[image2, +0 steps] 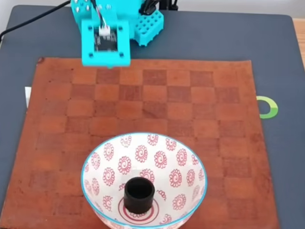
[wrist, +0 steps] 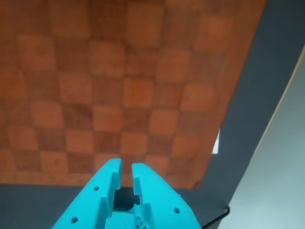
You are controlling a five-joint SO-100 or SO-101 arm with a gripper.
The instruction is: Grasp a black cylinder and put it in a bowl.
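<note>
In the fixed view the black cylinder (image2: 139, 194) stands hollow end up on the red rings at the centre of the bowl (image2: 112, 157), a white bowl with red spiral flowers and a light blue rim, at the near edge of the checkered mat. The teal arm (image2: 105, 38) is folded back at the far edge of the mat, well away from the bowl. In the wrist view my gripper (wrist: 126, 165) hangs over the mat's edge, its teal fingers (wrist: 110, 174) almost together with nothing between them.
The brown checkered leather mat (image2: 157, 105) lies on a dark grey table cover (image2: 228, 38). A green ring mark (image2: 269, 107) sits right of the mat. A small white tag (image2: 27, 95) sticks out at its left edge. A black cable (image2: 28, 21) runs off at the far left.
</note>
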